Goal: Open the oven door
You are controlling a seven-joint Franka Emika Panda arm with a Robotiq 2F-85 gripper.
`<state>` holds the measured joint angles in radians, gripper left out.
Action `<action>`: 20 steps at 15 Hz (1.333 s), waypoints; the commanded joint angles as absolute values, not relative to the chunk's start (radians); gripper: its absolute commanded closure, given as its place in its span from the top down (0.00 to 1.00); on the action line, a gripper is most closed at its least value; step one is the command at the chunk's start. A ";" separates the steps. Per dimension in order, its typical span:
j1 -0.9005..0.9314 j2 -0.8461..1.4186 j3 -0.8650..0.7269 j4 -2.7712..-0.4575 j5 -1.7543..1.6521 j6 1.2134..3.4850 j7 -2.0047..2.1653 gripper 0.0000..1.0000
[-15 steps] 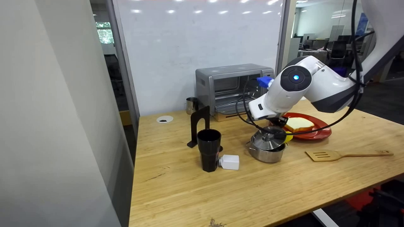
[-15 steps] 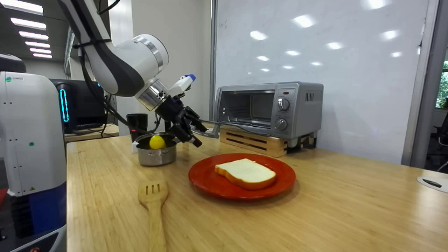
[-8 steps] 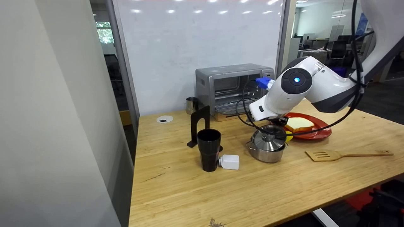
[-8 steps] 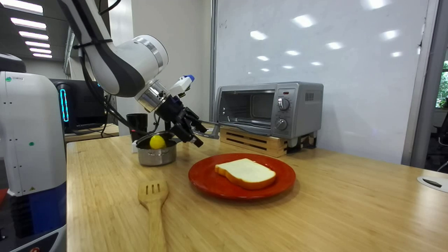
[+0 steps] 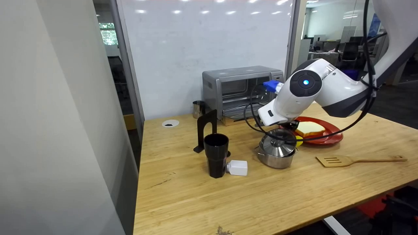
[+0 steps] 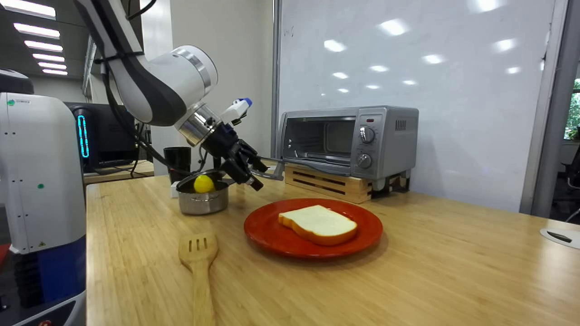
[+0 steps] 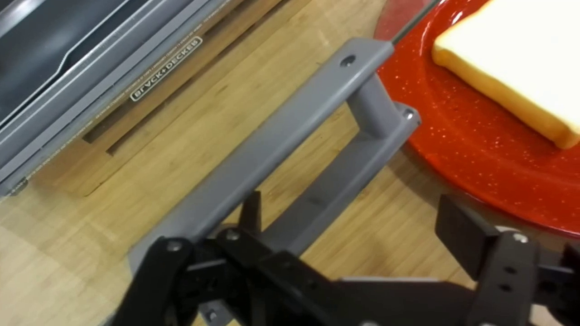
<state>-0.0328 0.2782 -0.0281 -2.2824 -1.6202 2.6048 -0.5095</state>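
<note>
The oven door stands folded down, about level, out from the silver oven. In an exterior view its edge shows as a thin grey line. In the wrist view the door's front frame runs diagonally, clear glass behind it, with the grey bar handle in front. My gripper, also in an exterior view, is open. One finger stands in the gap between frame and handle; the other finger is on the handle's outer side, apart from it. I cannot tell if the first touches.
A red plate with a bread slice is right of the gripper. A metal pot with a yellow ball and tilted lid stands close below the arm. A spatula, black cup and white bottle are also there.
My gripper has dropped very slightly over the last second and stays open. The pot lid looks slightly shifted. The door has not visibly moved.
</note>
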 commanded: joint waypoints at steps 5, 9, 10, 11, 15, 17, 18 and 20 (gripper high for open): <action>-0.046 0.246 0.002 -2.308 -1.352 2.605 -0.755 1.00; -0.043 0.222 0.012 -2.304 -1.186 2.587 -0.901 1.00; -0.042 0.220 0.015 -2.301 -1.154 2.580 -0.928 1.00; -0.041 0.217 0.017 -2.299 -1.128 2.575 -0.952 1.00; -0.033 0.195 0.003 -2.298 -1.175 2.610 -0.921 1.00; -0.028 0.193 -0.001 -2.297 -1.217 2.611 -0.885 0.90; -0.028 0.193 0.000 -2.297 -1.228 2.611 -0.877 0.88; -0.026 0.192 0.002 -2.299 -1.248 2.609 -0.859 0.84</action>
<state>-0.0314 0.2166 -0.0049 -2.2644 -1.2173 2.5931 -0.8886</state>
